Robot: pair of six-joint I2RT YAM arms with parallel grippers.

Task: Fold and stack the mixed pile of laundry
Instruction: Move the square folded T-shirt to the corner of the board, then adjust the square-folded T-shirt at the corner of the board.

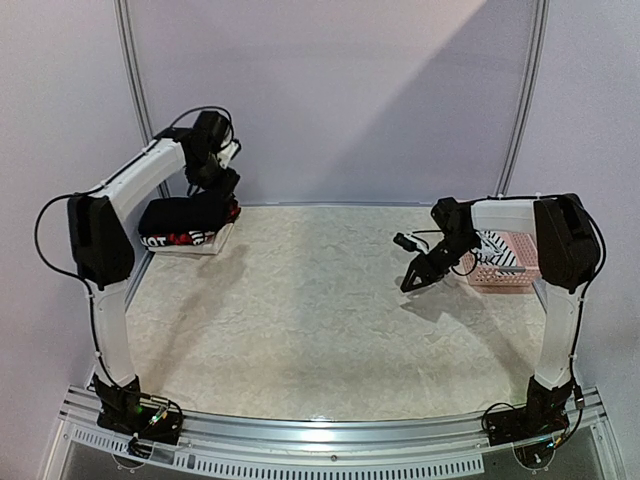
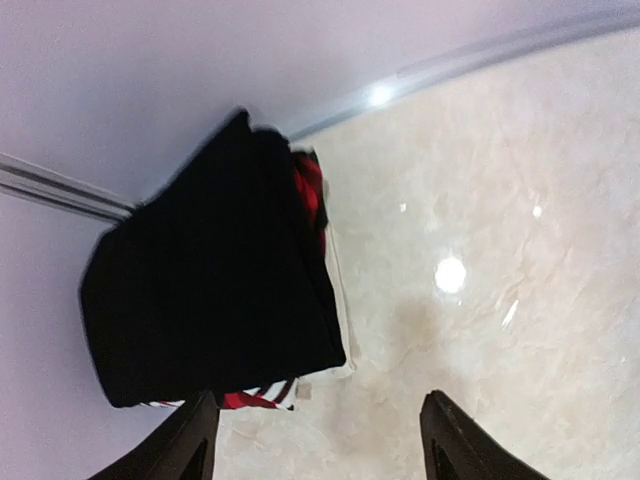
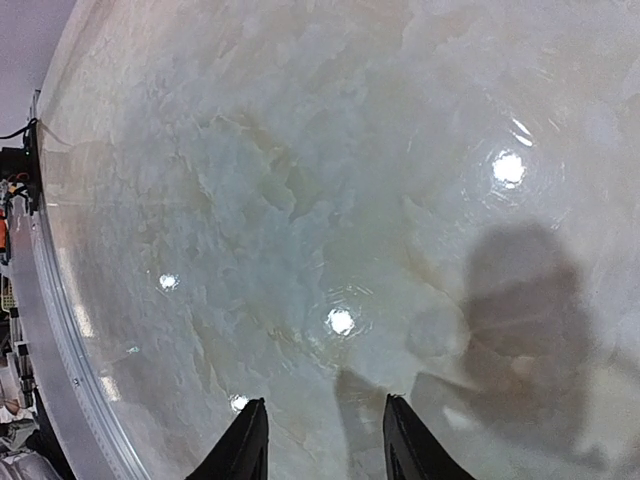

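- Two arms stood well apart in the top view. The left gripper (image 1: 222,185) hung just above a folded stack (image 1: 185,225) at the far left corner of the tabletop (image 1: 320,330). That corner looked like the chosen stacking spot, out of the way of the open middle where folding would need room.
- Also in the top view, the right gripper (image 1: 412,280) hovered over bare tabletop just beside the pink basket (image 1: 500,275). A striped garment (image 1: 505,250) lay in that basket, seemingly the piece left to fold. The arm was probably parked there to be close to it.
- From the left wrist, the jaws stood wide with nothing between them, above the near edge of the stack. The black T-shirt (image 2: 210,300) lay on top and covered most of it. The red-and-black plaid piece (image 2: 312,195) peeked out along one side underneath. The wide jaws and the flat, squared lie of the shirt suggested that it rested on the stack by its own weight, not in a grip.
- From the right wrist, the jaws stood moderately apart and empty. Beneath them were only glossy tabletop and the arm's shadow (image 3: 520,300), with no cloth in reach, so the jaws looked ready rather than engaged.
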